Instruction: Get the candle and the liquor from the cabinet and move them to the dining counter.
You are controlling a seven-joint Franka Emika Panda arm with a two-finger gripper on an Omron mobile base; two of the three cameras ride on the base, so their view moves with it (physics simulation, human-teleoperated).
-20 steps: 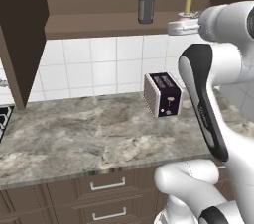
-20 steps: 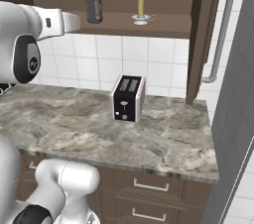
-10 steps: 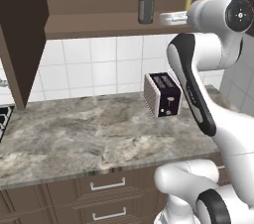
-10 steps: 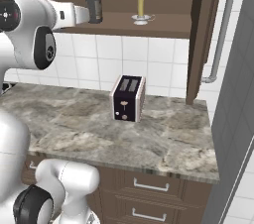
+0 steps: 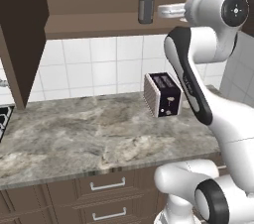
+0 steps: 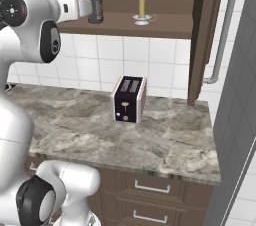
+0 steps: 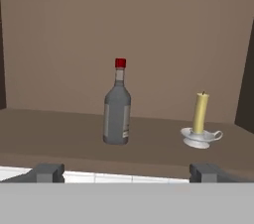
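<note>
Pincer (image 7: 126, 172) wide, prob. short of shelf edge; liquor (image 7: 117, 105) w/ candle (image 7: 200, 125) apart.

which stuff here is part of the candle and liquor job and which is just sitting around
Part of the job:
- liquor, upright on the cabinet shelf
- candle, in its holder beside the bottle
- gripper, open, facing the shelf

Just lying about:
- toaster on the marble worktop
- drawers below

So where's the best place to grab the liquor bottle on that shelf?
Probably the liquor bottle's straight cylindrical body, below its rounded shoulders, approached horizontally from the cabinet's open front. It stands upright, clear of the candle, and the open gripper already faces it.
</note>
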